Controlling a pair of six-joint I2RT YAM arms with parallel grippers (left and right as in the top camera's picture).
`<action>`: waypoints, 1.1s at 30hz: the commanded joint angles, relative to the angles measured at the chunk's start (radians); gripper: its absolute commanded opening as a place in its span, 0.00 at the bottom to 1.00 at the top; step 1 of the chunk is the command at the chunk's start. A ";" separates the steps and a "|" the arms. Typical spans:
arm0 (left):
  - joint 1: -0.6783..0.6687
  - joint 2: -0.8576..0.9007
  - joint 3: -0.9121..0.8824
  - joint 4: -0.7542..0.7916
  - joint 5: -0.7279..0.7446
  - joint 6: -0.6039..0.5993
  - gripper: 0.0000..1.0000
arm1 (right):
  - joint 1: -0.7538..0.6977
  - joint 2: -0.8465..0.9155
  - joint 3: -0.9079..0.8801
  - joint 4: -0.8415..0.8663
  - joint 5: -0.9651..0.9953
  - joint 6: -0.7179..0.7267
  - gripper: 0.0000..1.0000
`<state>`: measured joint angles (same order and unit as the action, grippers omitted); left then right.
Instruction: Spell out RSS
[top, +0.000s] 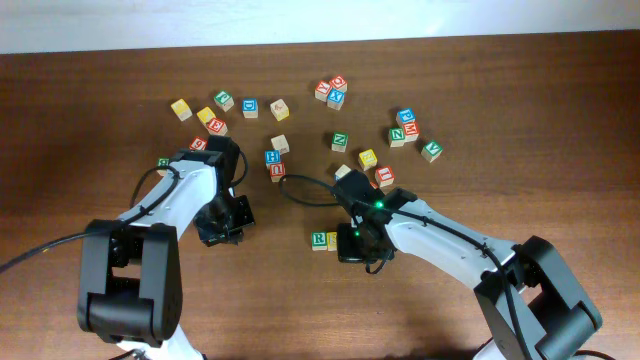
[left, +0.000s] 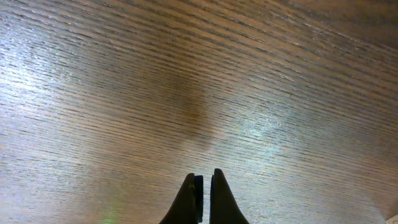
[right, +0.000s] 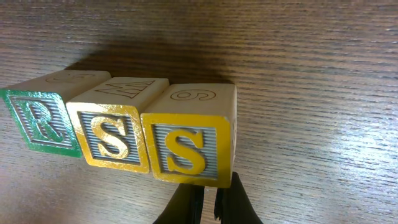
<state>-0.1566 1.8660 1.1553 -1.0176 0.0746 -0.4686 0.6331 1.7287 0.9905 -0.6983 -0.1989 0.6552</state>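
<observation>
Three wooden letter blocks stand in a row touching each other in the right wrist view: a green R block (right: 40, 121), a yellow S block (right: 112, 138) and a second yellow S block (right: 186, 149). My right gripper (right: 214, 194) is shut and empty, just in front of the second S block. In the overhead view the R block (top: 318, 240) shows left of my right gripper (top: 352, 245), which hides most of the S blocks. My left gripper (left: 203, 182) is shut and empty over bare wood, at the table's left (top: 220, 225).
Many loose letter blocks lie scattered at the back of the wooden table (top: 450, 300): a group at the back left (top: 215, 115), a pair in the middle (top: 275, 165), and several at the back right (top: 405, 130). A black cable (top: 300, 185) loops near the right arm.
</observation>
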 joint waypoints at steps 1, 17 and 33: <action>0.004 -0.020 -0.009 -0.002 0.007 0.002 0.00 | 0.010 -0.006 -0.011 0.003 0.016 0.009 0.04; 0.003 -0.020 -0.010 -0.002 0.007 0.002 0.01 | 0.010 -0.005 -0.023 0.021 -0.007 0.035 0.04; 0.003 -0.020 -0.010 -0.002 0.007 0.002 0.02 | 0.022 -0.005 -0.024 0.061 -0.007 0.035 0.04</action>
<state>-0.1566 1.8660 1.1553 -1.0176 0.0746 -0.4683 0.6472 1.7287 0.9737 -0.6434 -0.2031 0.6819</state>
